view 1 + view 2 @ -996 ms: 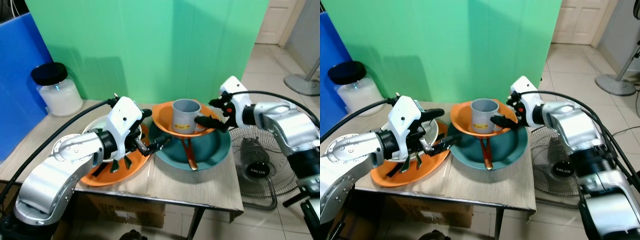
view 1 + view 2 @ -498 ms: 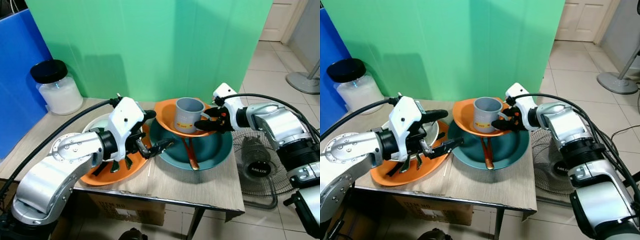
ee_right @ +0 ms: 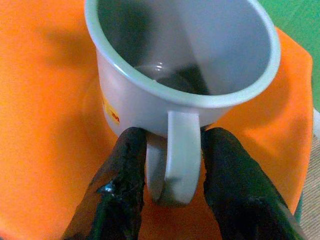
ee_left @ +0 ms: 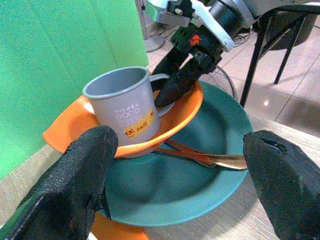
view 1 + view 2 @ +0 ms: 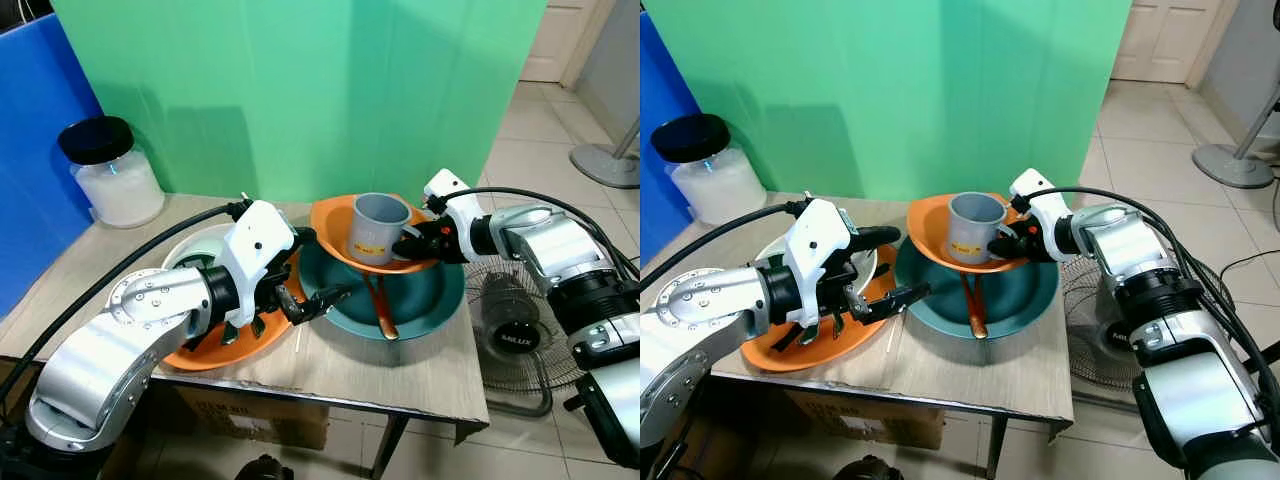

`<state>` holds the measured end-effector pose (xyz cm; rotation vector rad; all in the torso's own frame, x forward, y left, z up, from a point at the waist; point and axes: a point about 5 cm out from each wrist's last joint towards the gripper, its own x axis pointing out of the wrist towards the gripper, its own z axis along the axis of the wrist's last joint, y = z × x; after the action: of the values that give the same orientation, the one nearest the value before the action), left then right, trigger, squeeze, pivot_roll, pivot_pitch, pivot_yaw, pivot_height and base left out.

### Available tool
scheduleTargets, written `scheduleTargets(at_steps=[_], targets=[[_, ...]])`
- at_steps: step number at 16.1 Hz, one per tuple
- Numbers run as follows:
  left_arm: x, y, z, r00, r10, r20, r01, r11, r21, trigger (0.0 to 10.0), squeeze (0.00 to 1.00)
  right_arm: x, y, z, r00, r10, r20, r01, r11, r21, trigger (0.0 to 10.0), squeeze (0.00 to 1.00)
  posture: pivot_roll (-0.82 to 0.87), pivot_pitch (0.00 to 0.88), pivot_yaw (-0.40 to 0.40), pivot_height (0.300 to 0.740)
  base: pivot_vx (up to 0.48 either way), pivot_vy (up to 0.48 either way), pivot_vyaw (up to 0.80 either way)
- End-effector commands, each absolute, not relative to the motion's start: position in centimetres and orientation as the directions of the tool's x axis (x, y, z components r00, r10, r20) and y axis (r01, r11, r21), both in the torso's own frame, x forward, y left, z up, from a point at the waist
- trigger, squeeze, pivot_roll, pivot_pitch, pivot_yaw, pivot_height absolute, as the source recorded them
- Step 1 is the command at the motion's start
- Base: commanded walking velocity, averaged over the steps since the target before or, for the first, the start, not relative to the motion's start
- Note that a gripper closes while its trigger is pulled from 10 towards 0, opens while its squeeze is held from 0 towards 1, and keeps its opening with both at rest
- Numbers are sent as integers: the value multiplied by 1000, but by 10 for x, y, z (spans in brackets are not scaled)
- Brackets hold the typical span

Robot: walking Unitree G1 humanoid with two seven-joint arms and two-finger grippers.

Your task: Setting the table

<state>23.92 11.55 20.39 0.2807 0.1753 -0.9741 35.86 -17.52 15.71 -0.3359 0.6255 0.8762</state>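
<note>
Grey mug (image 5: 373,228) sits in the orange bowl (image 5: 335,228), itself tilted on the teal plate (image 5: 430,290). Our right gripper (image 3: 172,172) straddles the mug's handle (image 3: 180,150), fingers not yet clenched, likely for lifting. Left gripper (image 5: 310,272) waits beside the teal plate, spread wide.

The two eye views look down from above at the table (image 5: 420,375). The right wrist view looks very close at the gray cup (image 3: 185,75).
</note>
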Motion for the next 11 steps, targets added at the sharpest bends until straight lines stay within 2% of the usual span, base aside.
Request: scheduleTargets(at_steps=[1, 9, 11], targets=[[236, 113, 206, 539, -796, -275, 842, 513, 165, 10000, 0, 363, -171, 168, 483, 626, -613, -810, 585, -41, 0, 0, 104, 0, 33, 740, 0, 0, 0], [238, 116, 206, 544, -790, -284, 839, 515, 176, 10000, 0, 365, -168, 172, 476, 649, -594, -819, 573, -31, 0, 0, 102, 0, 39, 740, 0, 0, 0], [239, 118, 206, 550, -785, -284, 835, 518, 186, 10000, 0, 366, -166, 179, 501, 663, -556, -811, 585, -34, 0, 0, 99, 0, 42, 740, 0, 0, 0]])
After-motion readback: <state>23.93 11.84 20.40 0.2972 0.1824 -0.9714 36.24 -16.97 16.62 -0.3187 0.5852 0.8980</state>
